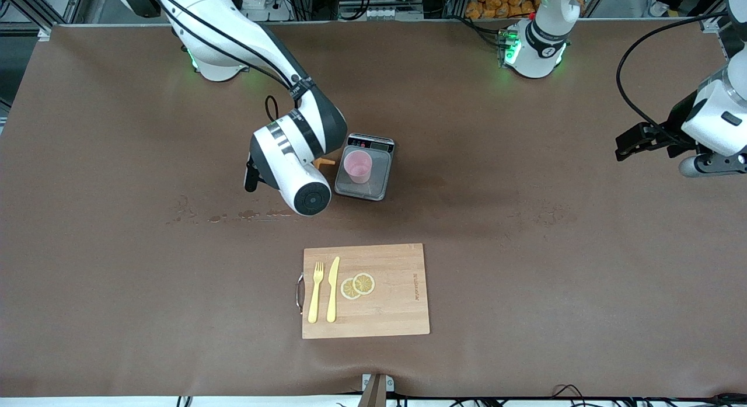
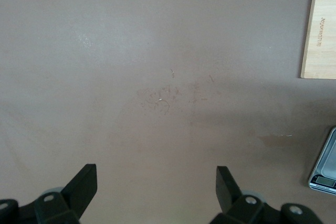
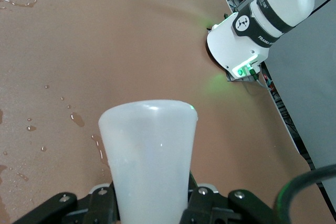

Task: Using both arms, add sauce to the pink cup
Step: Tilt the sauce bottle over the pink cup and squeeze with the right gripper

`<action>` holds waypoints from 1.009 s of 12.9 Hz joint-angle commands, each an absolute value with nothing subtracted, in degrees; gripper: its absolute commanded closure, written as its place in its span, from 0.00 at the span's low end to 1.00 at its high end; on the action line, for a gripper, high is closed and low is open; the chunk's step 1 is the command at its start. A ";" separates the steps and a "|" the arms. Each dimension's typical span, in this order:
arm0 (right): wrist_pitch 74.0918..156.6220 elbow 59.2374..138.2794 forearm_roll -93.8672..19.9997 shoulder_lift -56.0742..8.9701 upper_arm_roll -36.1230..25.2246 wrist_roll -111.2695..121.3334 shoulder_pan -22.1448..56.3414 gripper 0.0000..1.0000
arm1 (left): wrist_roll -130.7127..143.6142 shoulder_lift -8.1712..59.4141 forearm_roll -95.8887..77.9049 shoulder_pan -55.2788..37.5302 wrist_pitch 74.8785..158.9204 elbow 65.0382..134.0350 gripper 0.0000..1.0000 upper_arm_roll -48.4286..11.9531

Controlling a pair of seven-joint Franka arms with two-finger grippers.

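The pink cup (image 1: 358, 166) stands upright on the plate of a small scale (image 1: 376, 188) near the table's middle. My right gripper (image 3: 152, 198) is shut on the sauce bottle (image 3: 149, 150), whose whitish body fills the space between its fingers. In the front view the right wrist hides the bottle's body. Only the orange nozzle (image 1: 324, 160) shows, lying sideways beside the scale and pointing toward the cup. My left gripper (image 2: 156, 182) is open and empty. It hangs over bare table at the left arm's end (image 1: 629, 144), well away from the cup.
A wooden cutting board (image 1: 402, 313) with a yellow fork (image 1: 316, 291), knife (image 1: 332, 289) and lemon slices (image 1: 358, 285) lies nearer the front camera. Wet spots (image 1: 233, 215) mark the table left of scale and board. The left wrist view shows the scale's corner (image 2: 325, 169) and the board's edge (image 2: 319, 30).
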State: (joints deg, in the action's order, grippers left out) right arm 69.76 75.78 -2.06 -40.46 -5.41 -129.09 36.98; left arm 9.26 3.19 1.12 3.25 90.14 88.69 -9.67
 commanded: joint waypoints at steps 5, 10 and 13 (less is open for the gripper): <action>68.29 74.44 -1.23 -40.52 -5.36 -130.17 37.79 1.00 | 8.96 2.46 0.00 3.08 89.82 89.30 0.00 -9.40; 68.90 74.36 -3.94 -39.46 -5.19 -125.79 35.08 1.00 | 9.05 2.55 0.00 2.99 89.82 89.21 0.00 -9.41; 69.08 74.36 -7.29 -38.59 -5.27 -120.78 32.18 1.00 | 9.05 2.64 0.09 2.99 89.82 89.21 0.00 -9.49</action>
